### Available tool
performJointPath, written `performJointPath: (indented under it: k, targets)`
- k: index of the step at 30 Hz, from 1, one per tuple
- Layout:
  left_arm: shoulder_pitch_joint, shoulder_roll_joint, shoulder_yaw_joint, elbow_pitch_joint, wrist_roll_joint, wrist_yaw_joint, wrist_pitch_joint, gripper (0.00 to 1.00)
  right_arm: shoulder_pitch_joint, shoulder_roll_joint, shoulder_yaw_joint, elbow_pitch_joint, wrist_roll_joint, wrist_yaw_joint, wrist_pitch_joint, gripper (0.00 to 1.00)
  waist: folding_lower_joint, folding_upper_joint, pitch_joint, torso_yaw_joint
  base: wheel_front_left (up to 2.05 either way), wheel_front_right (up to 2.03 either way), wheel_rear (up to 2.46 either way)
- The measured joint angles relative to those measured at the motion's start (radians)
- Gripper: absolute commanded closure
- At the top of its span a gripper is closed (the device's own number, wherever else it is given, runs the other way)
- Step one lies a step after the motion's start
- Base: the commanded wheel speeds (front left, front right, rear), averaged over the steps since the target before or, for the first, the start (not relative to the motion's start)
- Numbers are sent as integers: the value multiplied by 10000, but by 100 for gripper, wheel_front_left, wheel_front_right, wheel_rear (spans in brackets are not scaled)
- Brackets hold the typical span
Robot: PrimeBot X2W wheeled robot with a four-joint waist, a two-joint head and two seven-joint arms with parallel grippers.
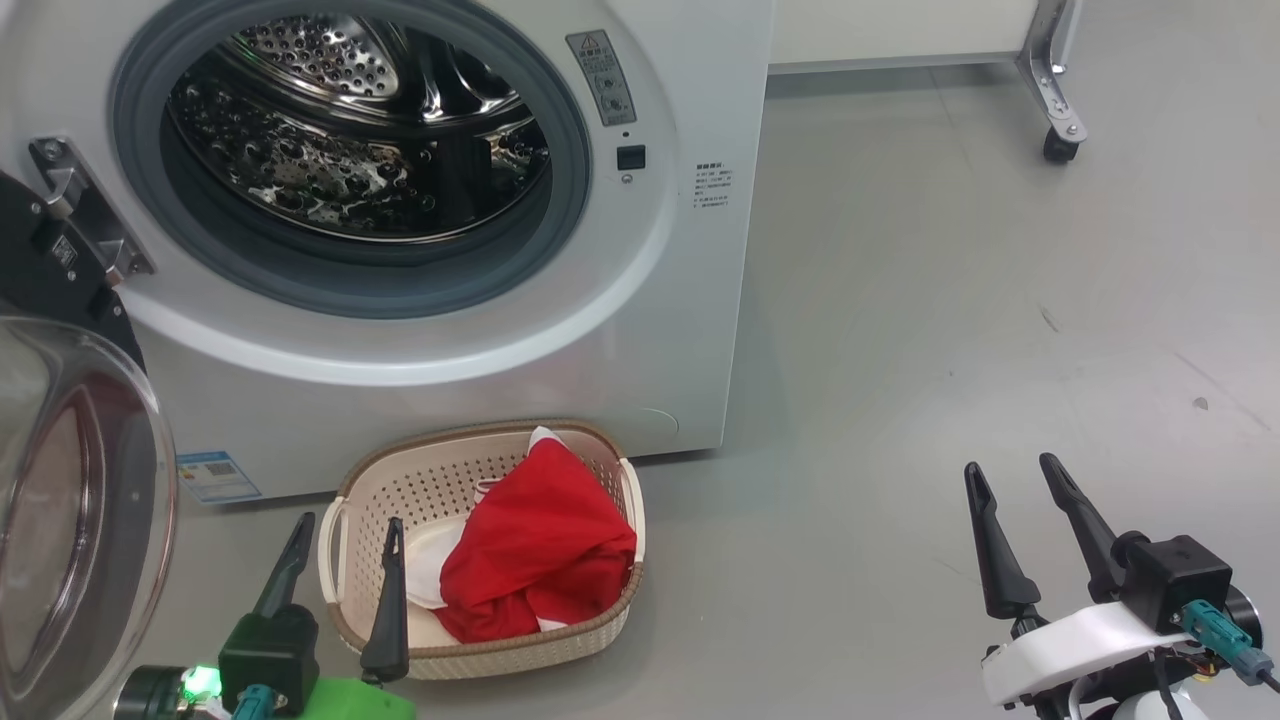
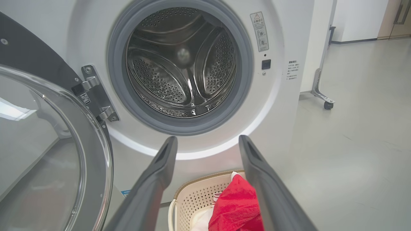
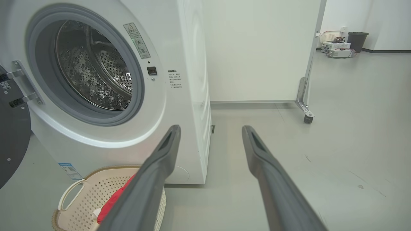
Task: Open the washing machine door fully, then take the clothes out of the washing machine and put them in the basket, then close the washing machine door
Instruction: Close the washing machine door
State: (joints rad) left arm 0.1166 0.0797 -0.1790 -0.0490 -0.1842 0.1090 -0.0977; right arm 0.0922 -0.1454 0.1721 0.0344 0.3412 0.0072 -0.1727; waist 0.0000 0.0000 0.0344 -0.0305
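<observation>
The white washing machine [image 1: 690, 300] [image 2: 282, 106] [image 3: 189, 80] stands open, and only bare steel shows in its drum [image 1: 350, 140] [image 2: 181, 61]. Its door [image 1: 70, 500] [image 2: 48, 154] [image 3: 13, 138] hangs swung out at the left, glass bowl facing me. The red and white clothes [image 1: 540, 545] [image 2: 236, 208] [image 3: 110, 202] lie in the cream basket [image 1: 410, 480] [image 2: 196, 195] [image 3: 80, 199] on the floor before the machine. My left gripper [image 1: 350, 525] [image 2: 207, 139] is open and empty at the basket's near left corner. My right gripper [image 1: 1010, 470] [image 3: 210, 128] is open and empty over bare floor, far right of the basket.
Grey floor [image 1: 950, 300] stretches to the right of the machine. A white partition on a caster leg [image 1: 1055, 100] [image 3: 305, 110] stands behind. A bin and boxes [image 3: 343, 45] sit by the far wall.
</observation>
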Motion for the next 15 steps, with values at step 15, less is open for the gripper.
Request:
performJointPath:
  k: [15]
  targets:
    - [15, 0, 4, -261, 128, 0, -4, 0, 1, -48, -8, -23, 0, 2, 0, 0, 0, 0, 94, 75, -105, 105, 0]
